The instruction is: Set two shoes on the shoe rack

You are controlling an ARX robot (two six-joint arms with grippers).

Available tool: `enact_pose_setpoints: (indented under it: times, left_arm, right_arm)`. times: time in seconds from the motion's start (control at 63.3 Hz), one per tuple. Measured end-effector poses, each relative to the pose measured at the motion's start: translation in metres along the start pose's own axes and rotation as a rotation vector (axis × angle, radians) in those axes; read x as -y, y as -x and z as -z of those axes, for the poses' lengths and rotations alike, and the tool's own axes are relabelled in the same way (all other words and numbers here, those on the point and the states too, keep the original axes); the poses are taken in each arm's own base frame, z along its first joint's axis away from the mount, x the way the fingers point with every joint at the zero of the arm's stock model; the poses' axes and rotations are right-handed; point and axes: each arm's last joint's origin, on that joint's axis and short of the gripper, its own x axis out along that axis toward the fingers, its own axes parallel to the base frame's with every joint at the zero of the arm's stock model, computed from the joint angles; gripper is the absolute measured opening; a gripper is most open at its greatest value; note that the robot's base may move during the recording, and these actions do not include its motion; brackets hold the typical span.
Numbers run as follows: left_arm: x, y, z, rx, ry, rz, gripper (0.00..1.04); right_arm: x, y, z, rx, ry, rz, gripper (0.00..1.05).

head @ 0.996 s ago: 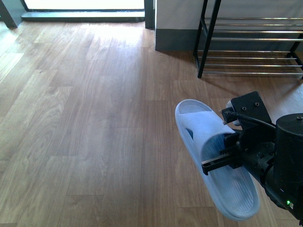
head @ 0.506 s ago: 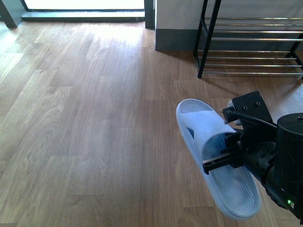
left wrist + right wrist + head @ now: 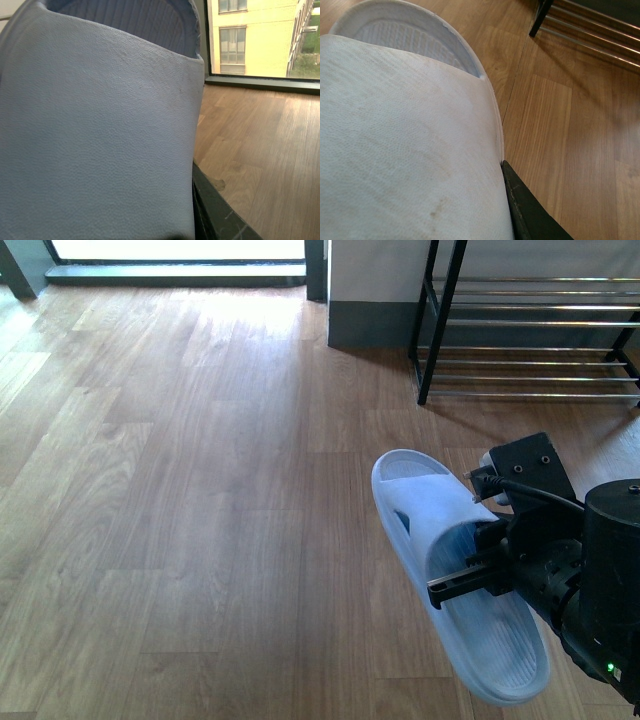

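The shoes here are pale blue slippers, not sneakers. In the front view my right gripper (image 3: 464, 581) is shut on the strap of one blue slipper (image 3: 440, 540) and holds it above the floor at the lower right, toe pointing away. That slipper's strap (image 3: 405, 150) fills the right wrist view, with one dark finger (image 3: 526, 212) against its edge. The left wrist view is filled by the second blue slipper (image 3: 95, 130), on which my left gripper is shut, one dark finger (image 3: 216, 212) showing beside it. The shoe rack (image 3: 530, 345), black-framed with silver bars, stands at the far right.
Wooden plank floor (image 3: 200, 490) stretches across the left and centre. A white wall with a dark skirting (image 3: 370, 335) meets the rack's left side. A bright window or doorway (image 3: 175, 252) runs along the far edge. My left arm is outside the front view.
The right gripper and its slipper have stayed all but still.
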Motion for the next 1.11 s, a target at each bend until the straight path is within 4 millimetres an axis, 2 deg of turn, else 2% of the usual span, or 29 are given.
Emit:
enact_pose_setpoints:
  times: [0.316,0.364,0.411,0.427,0.458,0.474,0.569,0.838,0.98,1.106]
  left_arm:
    - [0.000,0.000,0.000,0.000,0.000,0.000,0.02]
    - [0.000,0.000,0.000,0.000,0.000,0.000,0.02]
    - [0.000,0.000,0.000,0.000,0.000,0.001,0.02]
    - [0.000,0.000,0.000,0.000,0.000,0.001,0.02]
    - [0.000,0.000,0.000,0.000,0.000,-0.001,0.02]
    - [0.000,0.000,0.000,0.000,0.000,-0.002,0.02]
    - [0.000,0.000,0.000,0.000,0.000,-0.003,0.02]
    - [0.000,0.000,0.000,0.000,0.000,-0.002,0.02]
    - [0.000,0.000,0.000,0.000,0.000,0.001,0.02]
    - [0.000,0.000,0.000,0.000,0.000,0.001,0.02]
  right_arm:
    - [0.000,0.001,0.000,-0.001,0.001,-0.004,0.02]
    - [0.008,0.013,-0.002,-0.056,0.021,-0.068,0.02]
    - [0.021,0.040,-0.005,-0.119,0.024,-0.149,0.02]
    - [0.027,0.055,-0.009,-0.131,0.018,-0.176,0.02]
    - [0.033,0.071,-0.013,-0.131,0.013,-0.184,0.02]
    - [0.038,0.085,-0.017,-0.122,0.001,-0.190,0.02]
    - [0.057,0.120,-0.036,-0.031,-0.031,-0.172,0.02]
    - [0.091,0.180,-0.055,0.132,-0.034,-0.157,0.02]
    - [0.104,0.216,-0.053,0.211,-0.036,-0.157,0.02]
    - [0.109,0.233,-0.046,0.266,-0.002,-0.135,0.02]
